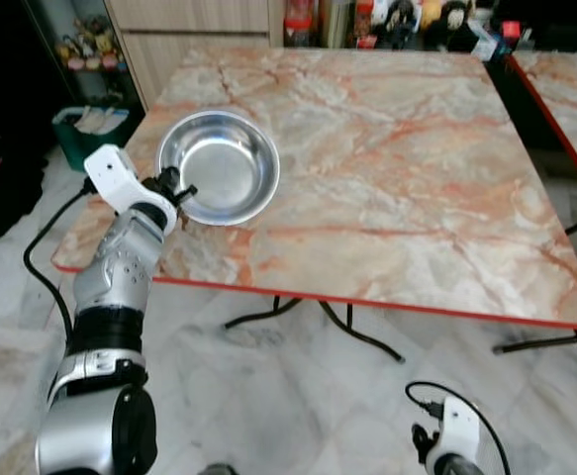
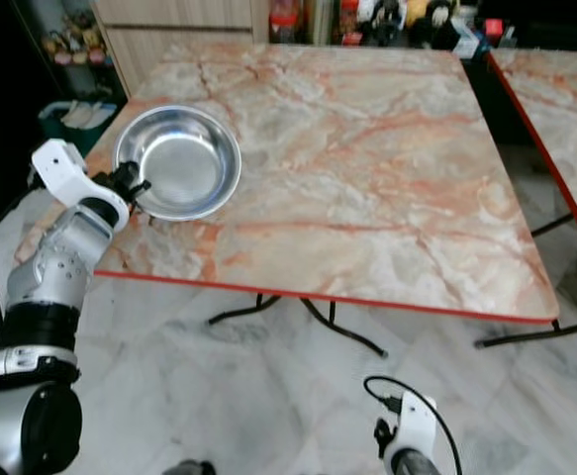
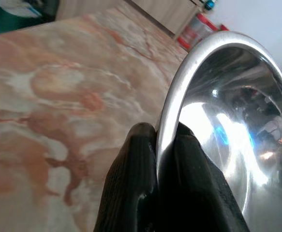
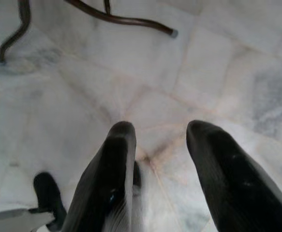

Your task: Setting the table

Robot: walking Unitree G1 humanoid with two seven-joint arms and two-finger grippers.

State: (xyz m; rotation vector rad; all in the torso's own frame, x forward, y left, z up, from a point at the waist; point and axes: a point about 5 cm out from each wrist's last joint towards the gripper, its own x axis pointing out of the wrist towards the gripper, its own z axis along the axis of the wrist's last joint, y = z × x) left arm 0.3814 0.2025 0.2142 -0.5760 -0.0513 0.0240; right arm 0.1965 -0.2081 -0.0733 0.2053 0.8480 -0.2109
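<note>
A shiny steel bowl (image 1: 220,166) is held above the marble table (image 1: 387,188) near its left front corner. My left gripper (image 1: 178,194) is shut on the bowl's near rim; in the left wrist view the two black fingers (image 3: 136,183) pinch the thin metal edge of the bowl (image 3: 218,111). My right arm hangs low beside the table, and its gripper (image 4: 157,145) stands open over the floor with nothing between the fingers.
The table has a red edge and black metal legs (image 1: 337,322) beneath. A second marble table (image 1: 570,94) stands at the right. A wooden cabinet (image 1: 184,30) and a green bin (image 1: 90,129) lie beyond the far left corner. Pale marble floor tiles (image 1: 298,396) spread below.
</note>
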